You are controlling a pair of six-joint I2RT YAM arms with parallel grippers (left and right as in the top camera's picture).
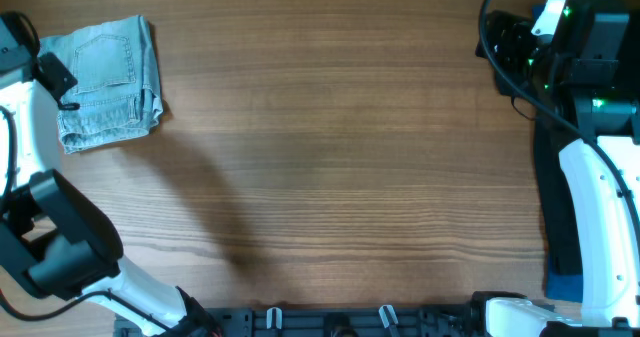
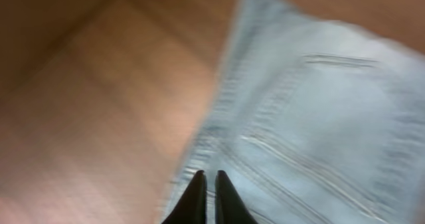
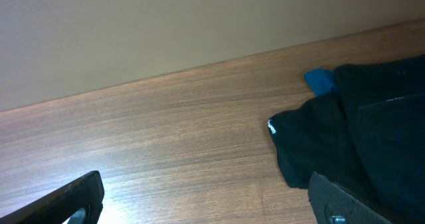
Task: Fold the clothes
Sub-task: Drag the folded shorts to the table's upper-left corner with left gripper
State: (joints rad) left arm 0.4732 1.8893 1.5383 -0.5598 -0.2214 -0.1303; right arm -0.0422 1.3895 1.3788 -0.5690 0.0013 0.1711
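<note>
One pair of folded denim shorts (image 1: 108,80) lies at the worktop's far left corner. The left gripper (image 2: 210,199) hangs over the shorts' left edge, jaws pressed almost together with nothing visibly between them. The right gripper (image 3: 212,204), jaws spread wide, is at the far right corner, near one black garment (image 3: 358,137) and one blue fabric (image 3: 321,81).
</note>
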